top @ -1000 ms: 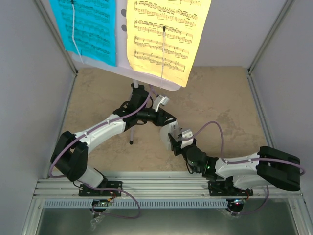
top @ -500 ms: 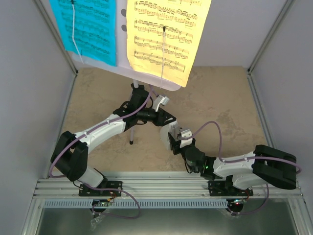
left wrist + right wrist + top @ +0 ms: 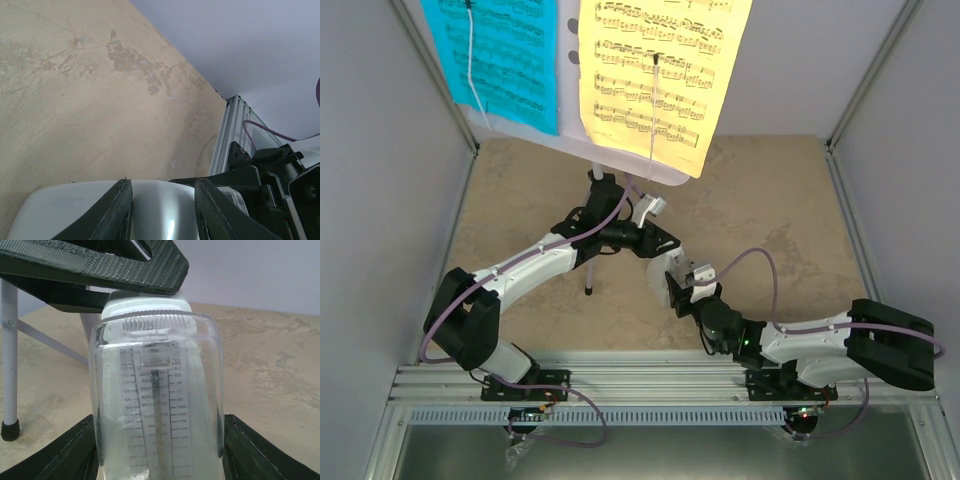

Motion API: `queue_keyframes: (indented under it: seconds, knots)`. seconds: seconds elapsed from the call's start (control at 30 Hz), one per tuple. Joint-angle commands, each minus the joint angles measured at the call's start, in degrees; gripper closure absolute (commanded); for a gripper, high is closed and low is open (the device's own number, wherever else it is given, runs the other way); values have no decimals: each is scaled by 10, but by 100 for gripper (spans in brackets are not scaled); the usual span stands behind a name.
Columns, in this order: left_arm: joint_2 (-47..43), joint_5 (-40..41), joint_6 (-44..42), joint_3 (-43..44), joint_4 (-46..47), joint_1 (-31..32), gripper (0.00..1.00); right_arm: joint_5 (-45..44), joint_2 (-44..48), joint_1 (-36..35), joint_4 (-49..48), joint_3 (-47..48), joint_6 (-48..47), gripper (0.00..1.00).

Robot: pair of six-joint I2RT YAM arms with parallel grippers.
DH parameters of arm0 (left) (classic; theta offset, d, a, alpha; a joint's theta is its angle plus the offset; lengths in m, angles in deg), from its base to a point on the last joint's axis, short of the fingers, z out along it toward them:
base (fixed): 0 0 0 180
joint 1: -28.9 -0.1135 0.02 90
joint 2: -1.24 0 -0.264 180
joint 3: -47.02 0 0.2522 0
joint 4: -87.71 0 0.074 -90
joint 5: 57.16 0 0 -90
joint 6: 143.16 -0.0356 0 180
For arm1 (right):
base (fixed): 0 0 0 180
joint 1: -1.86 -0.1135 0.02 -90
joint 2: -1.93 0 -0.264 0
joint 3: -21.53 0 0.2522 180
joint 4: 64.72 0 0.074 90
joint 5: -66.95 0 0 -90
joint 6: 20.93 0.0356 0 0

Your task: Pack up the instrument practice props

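Note:
The small grey pyramid metronome [image 3: 666,266] is in mid-table between both grippers. In the right wrist view its clear tempo-scale front [image 3: 157,390] fills the gap between my right fingers [image 3: 75,455], which press its sides. My left gripper [image 3: 658,246] comes from above. Its dark finger [image 3: 100,270] lies across the metronome's cap, and the grey body [image 3: 75,210] sits between its jaws. My right gripper [image 3: 677,287] holds it from the near side. The white music stand [image 3: 620,160] carries the cyan sheet [image 3: 500,50] and the yellow sheet [image 3: 655,70] at the back.
The stand's thin tripod pole [image 3: 590,265] stands just left of the grippers, under the left arm. One leg and its black foot show in the right wrist view [image 3: 10,430]. Grey walls enclose three sides. An aluminium rail [image 3: 640,385] runs along the near edge.
The right arm shifted slightly left and back again. Both grippers stay at the metronome. The left arm, stand and sheets have not moved.

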Motion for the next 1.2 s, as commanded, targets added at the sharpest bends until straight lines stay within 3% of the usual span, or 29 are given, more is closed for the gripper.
queue_keyframes:
  seconds: [0.0,0.37,0.8,1.17]
  knots:
    - [2,-11,0,0,3,1,63,-15,12,-3,131,-11,26,55]
    - [6,-11,-1,0,1,1,63,10,-16,0,140,14,-21,55]
    - [15,-20,4,0,7,1,63,-49,-30,0,237,43,62,55]
    - [9,-16,0,2,3,1,62,-63,-11,0,257,32,92,55]
